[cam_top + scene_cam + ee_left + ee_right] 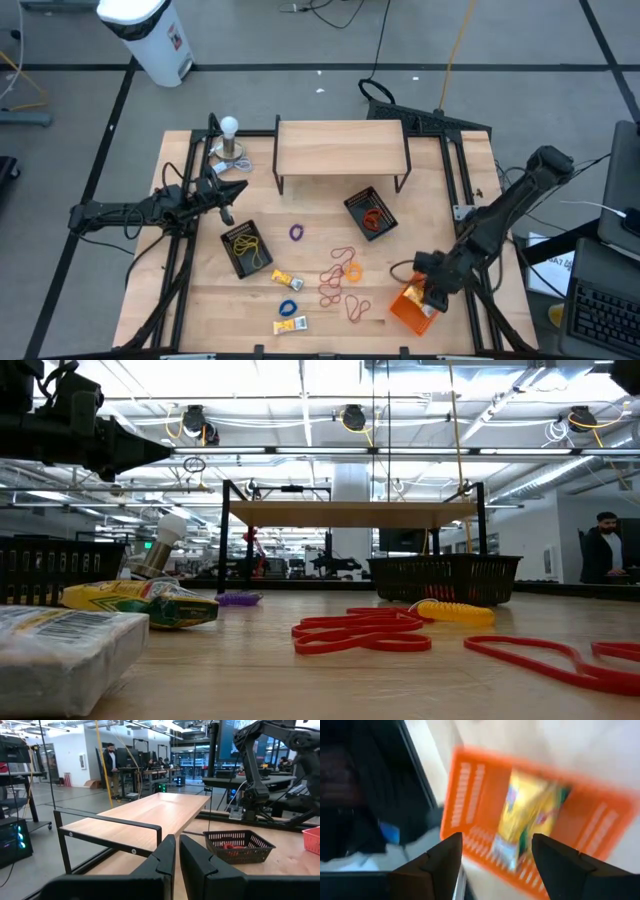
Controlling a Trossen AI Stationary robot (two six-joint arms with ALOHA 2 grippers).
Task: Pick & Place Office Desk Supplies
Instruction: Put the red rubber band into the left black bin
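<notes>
Fingers (445,865) of the right gripper (497,865) stand spread wide apart with nothing between them, and right below the gap lies a yellow-and-white rectangular packet (527,817) flat inside the orange rectangular plastic tray (470,795). From above, that right gripper (432,283) hovers over the orange tray (405,312) at the lower right of the frame, the packet (418,295) a yellow patch inside it. Over on the left side, the left gripper (228,193) is pinched shut on nothing, its two dark fingers (160,865) nearly touching, held above the table near the small white-topped lamp-like object (230,140). Spread across the lower middle of the light wooden table (200,290), a tangle of red rubber-band loops (335,285) lies beside an orange rubber-band loop (352,270), a purple rubber-band loop (296,232) sits above them toward the centre, and a blue rubber-band loop (289,308) rests between two more yellow-and-white packets (285,279) (291,325). One black mesh tray (246,246) left of centre holds yellow bands, another black mesh tray (371,212) right of centre holds red ones. Behind both stands a wooden shelf on black metal legs (341,147). At table level, the red loops (360,632) sprawl across the foreground, a packet (140,603) to their left.
</notes>
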